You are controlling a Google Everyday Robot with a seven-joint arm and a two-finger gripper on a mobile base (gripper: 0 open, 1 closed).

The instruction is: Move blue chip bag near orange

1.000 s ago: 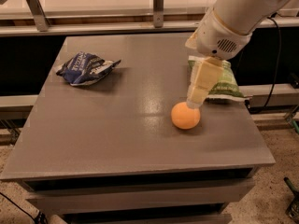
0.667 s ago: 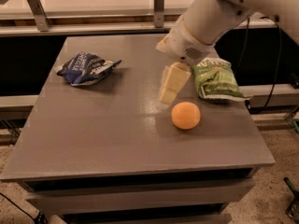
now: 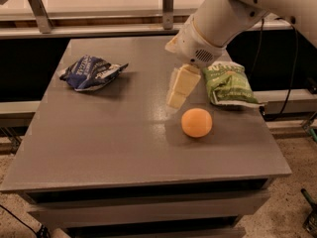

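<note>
Camera view: The blue chip bag [image 3: 91, 72] lay crumpled on the far left part of the grey table [image 3: 114, 152], well apart from the orange [image 3: 196, 122]. Its long axis ran roughly left to right across the tabletop, with the right end a little farther back than the left. The narrower, pinched end pointed right, toward the middle of the table, and the broader end sat near the left edge. White lettering showed on its upper face.

The orange rested right of centre, nearer the front, just in front of the green chip bag [image 3: 229, 83], which lay flat near the right edge.

The robot's white arm [image 3: 223, 19] reached in from the upper right. Its cream-coloured gripper [image 3: 177, 100] hung pointing downward over the middle of the table, just behind and to the left of the orange and just left of the green bag. It was between the two bags but much nearer the green one. Whether the gripper was open or closed could not be told; nothing was seen in its hold, and it touched neither the bags nor the fruit.
</note>
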